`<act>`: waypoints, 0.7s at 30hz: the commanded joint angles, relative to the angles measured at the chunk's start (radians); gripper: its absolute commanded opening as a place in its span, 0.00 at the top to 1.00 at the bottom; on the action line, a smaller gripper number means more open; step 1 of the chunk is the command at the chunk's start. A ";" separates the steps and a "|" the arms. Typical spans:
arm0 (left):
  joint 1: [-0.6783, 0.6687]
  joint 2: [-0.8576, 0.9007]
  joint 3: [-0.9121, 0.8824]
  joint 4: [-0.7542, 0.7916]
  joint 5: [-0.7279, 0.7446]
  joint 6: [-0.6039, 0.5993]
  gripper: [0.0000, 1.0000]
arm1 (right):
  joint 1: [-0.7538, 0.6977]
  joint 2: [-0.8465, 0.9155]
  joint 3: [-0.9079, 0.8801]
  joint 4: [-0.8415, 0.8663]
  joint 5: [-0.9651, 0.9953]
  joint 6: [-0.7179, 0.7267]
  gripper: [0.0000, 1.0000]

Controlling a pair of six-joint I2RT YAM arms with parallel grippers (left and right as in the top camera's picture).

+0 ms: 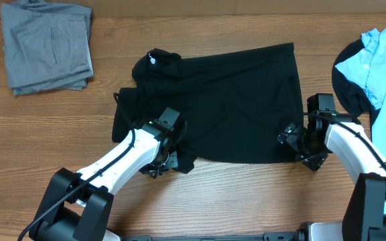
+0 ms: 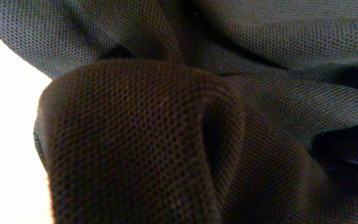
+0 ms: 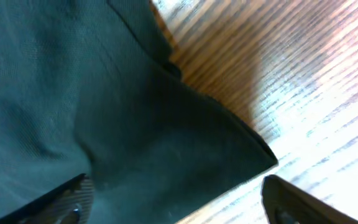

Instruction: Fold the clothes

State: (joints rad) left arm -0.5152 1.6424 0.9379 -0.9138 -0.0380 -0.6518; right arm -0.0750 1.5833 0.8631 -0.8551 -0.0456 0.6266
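As the black shirt [image 1: 233, 100] lies central, trousers [image 1: 45, 47] and T-shirt [image 1: 384, 60] flank it.

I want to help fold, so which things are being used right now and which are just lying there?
In use: black shirt, left end effector, right end effector.
Just lying there: folded grey trousers, blue T-shirt, both untouched.
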 commanded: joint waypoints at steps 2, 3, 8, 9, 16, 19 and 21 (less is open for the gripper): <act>0.004 -0.008 0.019 -0.011 0.013 -0.014 0.96 | 0.002 0.000 -0.054 0.031 0.002 0.032 0.16; 0.005 -0.008 0.019 -0.014 0.013 -0.014 0.96 | 0.002 0.000 -0.062 0.037 -0.001 0.033 0.16; 0.005 -0.008 0.019 -0.021 0.016 -0.013 0.96 | 0.001 0.000 -0.072 0.042 -0.001 0.033 0.21; 0.004 -0.008 0.019 -0.023 0.025 -0.011 0.96 | 0.001 0.000 -0.072 0.043 -0.001 0.033 0.22; 0.004 -0.008 0.019 -0.027 0.088 0.026 0.96 | 0.001 0.000 -0.072 0.039 0.000 0.057 0.75; 0.004 -0.008 0.019 -0.029 0.096 0.027 0.96 | 0.001 -0.001 -0.072 0.037 -0.001 0.063 0.96; 0.004 -0.013 0.019 -0.029 0.130 0.048 0.96 | 0.001 -0.001 -0.072 0.034 0.000 0.063 0.96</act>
State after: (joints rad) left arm -0.5152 1.6424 0.9382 -0.9390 0.0338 -0.6430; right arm -0.0753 1.5833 0.7952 -0.8238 -0.0479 0.6788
